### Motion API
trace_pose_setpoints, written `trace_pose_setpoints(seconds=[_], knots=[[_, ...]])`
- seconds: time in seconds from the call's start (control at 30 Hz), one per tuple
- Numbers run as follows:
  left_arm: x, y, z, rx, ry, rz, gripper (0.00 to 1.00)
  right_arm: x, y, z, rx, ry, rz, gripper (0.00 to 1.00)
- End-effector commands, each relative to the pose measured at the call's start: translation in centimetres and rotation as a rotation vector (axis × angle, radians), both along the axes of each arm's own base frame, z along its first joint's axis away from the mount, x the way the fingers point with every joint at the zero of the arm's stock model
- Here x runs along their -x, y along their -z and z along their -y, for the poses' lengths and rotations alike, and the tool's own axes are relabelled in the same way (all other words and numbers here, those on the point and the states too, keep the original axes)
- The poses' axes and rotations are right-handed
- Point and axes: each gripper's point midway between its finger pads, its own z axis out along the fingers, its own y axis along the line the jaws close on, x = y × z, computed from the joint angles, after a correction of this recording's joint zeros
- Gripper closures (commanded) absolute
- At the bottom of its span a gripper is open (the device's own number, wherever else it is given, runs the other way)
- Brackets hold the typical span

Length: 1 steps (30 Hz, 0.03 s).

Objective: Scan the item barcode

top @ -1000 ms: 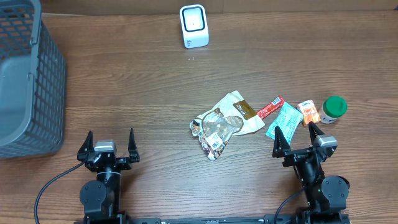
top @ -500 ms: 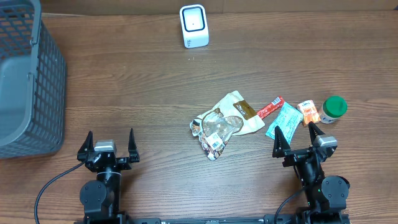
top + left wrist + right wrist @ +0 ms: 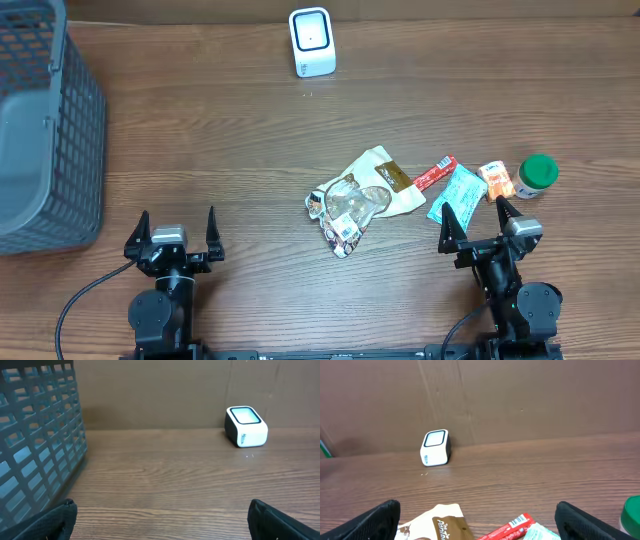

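Plastic snack packets [image 3: 360,195] lie crowded just ahead of the wide, empty right gripper [image 3: 475,215], well apart from the white scanner [image 3: 311,42], left gripper [image 3: 177,220] equally wide; a grab could snag two, with at least one barcode face-up.

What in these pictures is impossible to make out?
- Snack packets: overhead, their barcode print is too small to read.
- Basket: overhead, cut off by the left edge; left wrist shows only its mesh wall.
- Green-lidded jar: right wrist, cut off by the right edge.
- Scanner: its lettering is too small in every view.
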Motion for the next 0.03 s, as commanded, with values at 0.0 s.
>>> trace_pose_setpoints(seconds=[0.0], knots=[[0.01, 0.06, 0.08, -0.016, 0.002, 0.0, 0.0, -0.02, 0.23, 0.05, -0.002, 0.003, 0.001, 0.0]])
